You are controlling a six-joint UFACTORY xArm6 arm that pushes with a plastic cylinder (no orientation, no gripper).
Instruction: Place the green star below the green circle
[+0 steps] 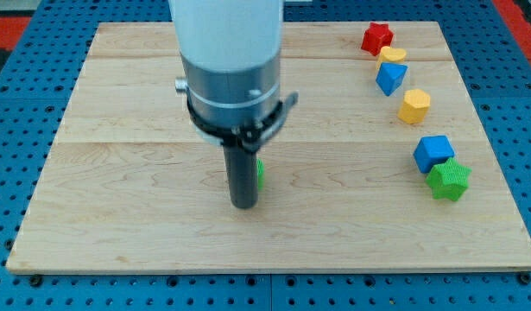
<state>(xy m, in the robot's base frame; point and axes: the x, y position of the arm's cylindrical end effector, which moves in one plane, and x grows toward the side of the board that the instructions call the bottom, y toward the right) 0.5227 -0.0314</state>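
A: Nearest the view's bottom edge is the front rim of the wooden board (274,259), lying on a blue pegboard surface (23,130). What stands on the board?

B: Near its middle, the dark rod comes down from the arm's grey and white body (230,60). My tip (243,206) rests on the wood. Just beside the rod, on the view's right, a sliver of a green block (259,174) shows. Most of it is hidden behind the rod, so I cannot make out its shape, and I cannot tell whether the rod touches it.

A: Does the rod hold anything?

B: It has no jaws; it is a plain rod, gripping nothing.

A: Where is the green star?

B: The green star (448,180) sits near the board's right edge, well apart from my tip. It touches the blue cube (433,153), which lies just above it and slightly to the left.

A: And the others?

B: Up the right side, a yellow hexagon-like block (414,105), then a blue block (390,78) whose shape I cannot be sure of, a yellow block (392,54) touching its top, and a red star (376,37) at the view's top.

A: Any containers?

B: Only the board bears things; all the blocks lie flat on it.
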